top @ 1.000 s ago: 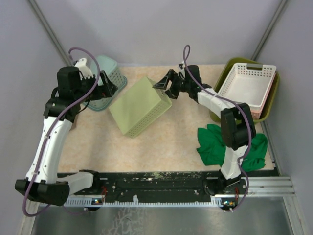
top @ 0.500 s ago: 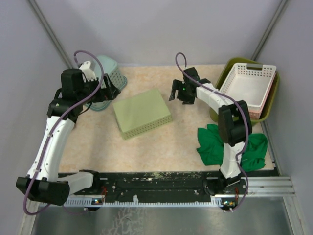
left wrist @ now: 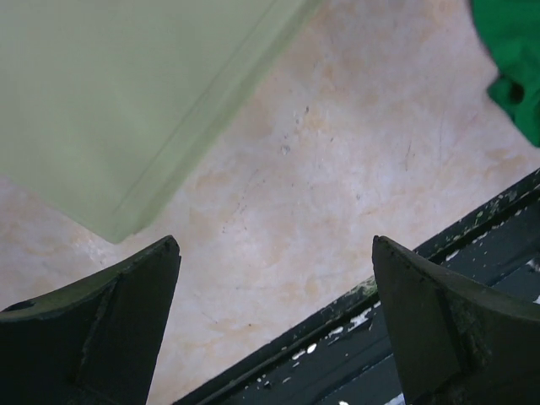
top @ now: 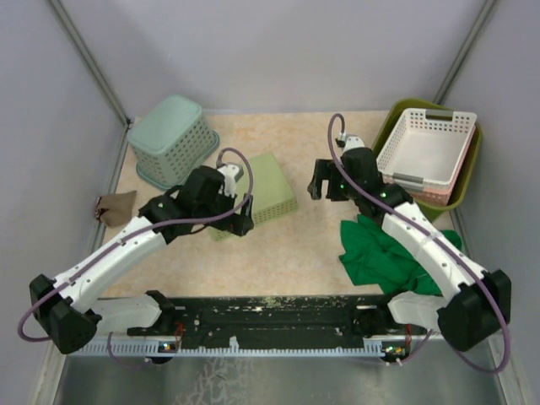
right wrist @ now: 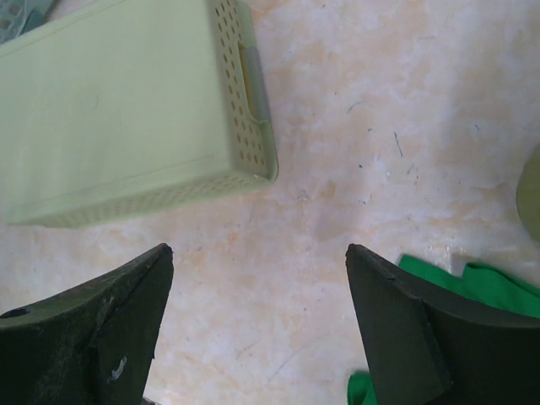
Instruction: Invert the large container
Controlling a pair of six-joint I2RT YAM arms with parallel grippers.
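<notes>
**Top external view.** The dark olive-green plastic tub with rounded corners [top: 386, 133] stands mouth up at the far right corner of the desk [top: 295, 245]. A white rectangular perforated basket [top: 426, 148] sits inside it and rises above its rim. A pale yellow-green perforated basket [top: 272, 187] lies base up at mid-desk, its near end hidden by the left arm. A mint-green latticed basket [top: 169, 139] lies base up at the far left. A crumpled green cloth [top: 384, 253] lies just in front of the tub, and a small brown rag [top: 114, 207] lies at the left edge.

**Left wrist view.** The left fingers [left wrist: 101, 329] are spread wide and released, with only bare desk between them. A corner of the pale yellow-green basket fills the upper left.

**Right wrist view.** The right fingers [right wrist: 93, 329] are likewise released. They hang over bare desk between the pale basket and the green cloth. A sliver of the olive tub shows at the right edge.
</notes>
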